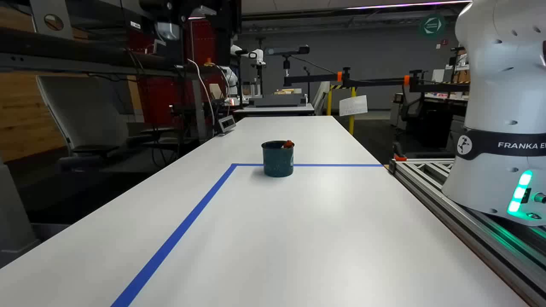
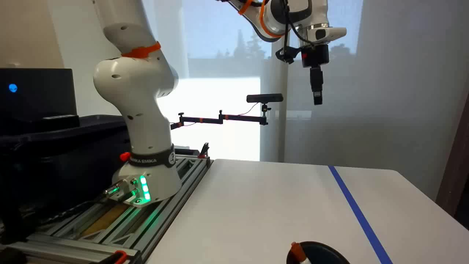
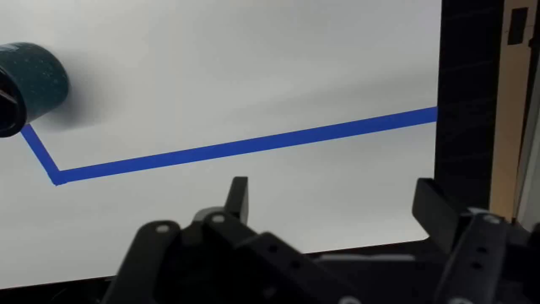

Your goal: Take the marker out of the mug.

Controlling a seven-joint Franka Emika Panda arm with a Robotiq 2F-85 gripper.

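1. Mug [image 1: 277, 162] first: squat teal cylinder, flecked with pale specks, dark round rim, standing upright on the smooth white table [image 1: 332, 238].
2. Inside it right now, the marker [image 1: 288, 144], leaning at the rim, blunt orange-red end poking just above, pale stretch lower down in an exterior view.
3. Flat blue tape [image 3: 249, 145] next, straight strips meeting at a sharp corner, just beside the mug.
4. Up high, well apart from the mug, the black gripper [image 3: 331, 200], pointing down; blocky fingers [image 3: 430, 202] spread wide in the wrist view, white of the table showing through the gap.
5. Over to the arm [image 2: 137, 91]: rounded, glossy white shells, orange bands [image 2: 143, 50] wrapped around, green light strip [image 2: 145, 187] glowing at the base, grooved silvery rails [image 2: 175, 207] beneath.
6. And behind, in an exterior view, a thin, pale shade [image 2: 384, 117], bright light soaking through.
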